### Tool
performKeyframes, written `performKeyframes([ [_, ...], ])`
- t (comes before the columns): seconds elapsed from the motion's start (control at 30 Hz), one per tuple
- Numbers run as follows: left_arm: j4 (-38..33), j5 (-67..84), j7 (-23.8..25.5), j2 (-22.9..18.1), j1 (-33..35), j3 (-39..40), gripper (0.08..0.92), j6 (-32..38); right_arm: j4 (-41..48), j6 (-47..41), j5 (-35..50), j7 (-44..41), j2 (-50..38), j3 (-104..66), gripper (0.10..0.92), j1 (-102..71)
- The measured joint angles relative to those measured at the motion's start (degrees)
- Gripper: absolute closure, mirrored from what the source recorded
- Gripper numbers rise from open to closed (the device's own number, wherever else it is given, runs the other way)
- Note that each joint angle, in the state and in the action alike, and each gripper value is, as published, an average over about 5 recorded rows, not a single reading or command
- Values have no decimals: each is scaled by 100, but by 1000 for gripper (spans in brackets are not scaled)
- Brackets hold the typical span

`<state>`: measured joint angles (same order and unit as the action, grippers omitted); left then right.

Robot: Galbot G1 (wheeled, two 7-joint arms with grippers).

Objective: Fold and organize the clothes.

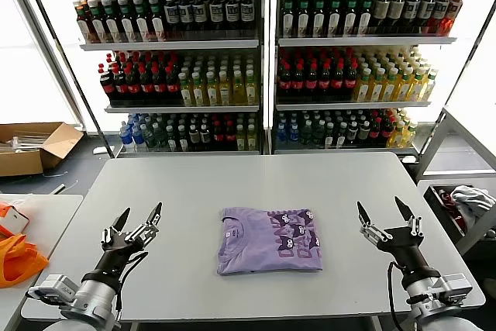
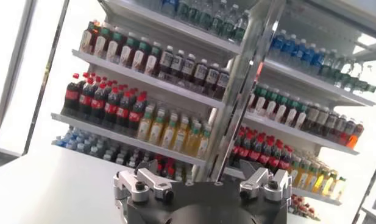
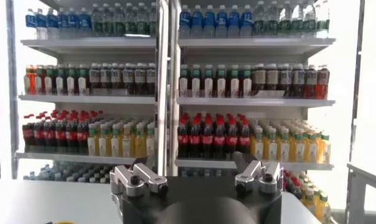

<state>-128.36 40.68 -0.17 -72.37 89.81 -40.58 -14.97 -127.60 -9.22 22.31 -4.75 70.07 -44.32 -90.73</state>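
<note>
The lavender T-shirt (image 1: 268, 239) lies folded into a neat rectangle at the middle front of the grey table (image 1: 256, 184). Its dark purple lettering faces up on the right half and the small neck label shows at the left. My left gripper (image 1: 139, 217) is open and empty, raised at the table's front left, well apart from the shirt. My right gripper (image 1: 384, 209) is open and empty, raised at the front right, also apart from the shirt. Both wrist views look at the drink shelves and do not show the shirt.
Shelves of bottled drinks (image 1: 263, 60) stand behind the table. An orange bag-like item (image 1: 17, 257) lies on a side table at the left. A cardboard box (image 1: 35, 145) sits on the floor at far left. A white and grey cloth bundle (image 1: 470, 201) lies at the right.
</note>
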Motion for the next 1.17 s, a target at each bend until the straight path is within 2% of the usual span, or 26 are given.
performKeyframes([
  [0.47, -98, -481, 563, -174, 384, -737, 177, -69, -182, 281, -160, -232, 281, -519, 203, -752],
  [1.17, 113, -1300, 1306, -208, 536, -1182, 177, 159, -160, 718, -664, -434, 495, -663, 203, -1350],
])
